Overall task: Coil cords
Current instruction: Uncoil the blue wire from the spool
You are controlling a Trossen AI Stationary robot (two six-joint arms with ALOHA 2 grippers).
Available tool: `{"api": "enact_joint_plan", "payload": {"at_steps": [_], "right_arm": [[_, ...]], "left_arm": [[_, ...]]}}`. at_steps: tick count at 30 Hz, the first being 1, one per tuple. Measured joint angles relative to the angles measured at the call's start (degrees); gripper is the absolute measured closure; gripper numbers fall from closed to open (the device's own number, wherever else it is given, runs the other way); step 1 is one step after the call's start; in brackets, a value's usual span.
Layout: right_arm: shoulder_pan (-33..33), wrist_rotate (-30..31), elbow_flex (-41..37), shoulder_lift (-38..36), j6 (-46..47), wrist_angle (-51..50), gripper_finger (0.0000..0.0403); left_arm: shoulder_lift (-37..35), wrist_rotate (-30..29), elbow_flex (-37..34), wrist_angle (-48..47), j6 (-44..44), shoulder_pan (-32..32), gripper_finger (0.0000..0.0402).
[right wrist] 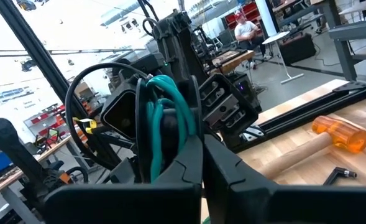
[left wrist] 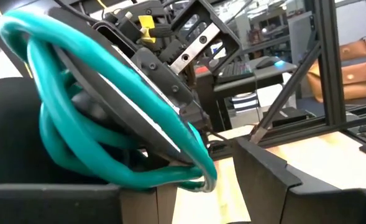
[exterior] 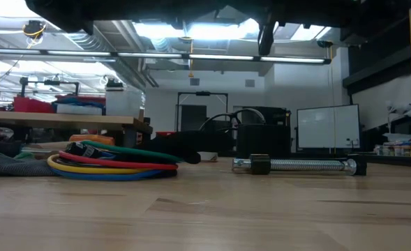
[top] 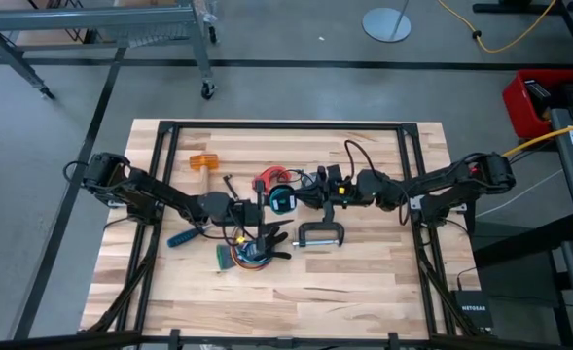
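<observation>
the right gripper is clenched on a teal cord coil, raised over the table's middle. the left gripper meets the same coil, though whether its jaws grasp it cannot be told. the multicoloured cord bundle lies on a work glove on the wooden table, near a c-clamp, a blue-handled tool and an orange-headed mallet.

Two dark, slender jointed arms, black cables along them; left tool and right tool blocky, black-fingered.

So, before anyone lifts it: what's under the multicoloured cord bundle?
The multicoloured bundle lies on a work glove on the wooden table, and nothing shows beneath its near edge. The glove's black fingers and grey-green cuff stick out past the loops.
</observation>
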Motion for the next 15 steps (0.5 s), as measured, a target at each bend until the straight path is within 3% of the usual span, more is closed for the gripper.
{"api": "enact_joint_plan", "payload": {"at_steps": [15], "right_arm": [[0.1, 8.9, 0.0, 0.0, -5.7, -1.0, 0.0402]], "left_arm": [[0.2, -0.1, 0.0, -0.3, -5.3, -1.3, 0.0261]]}}
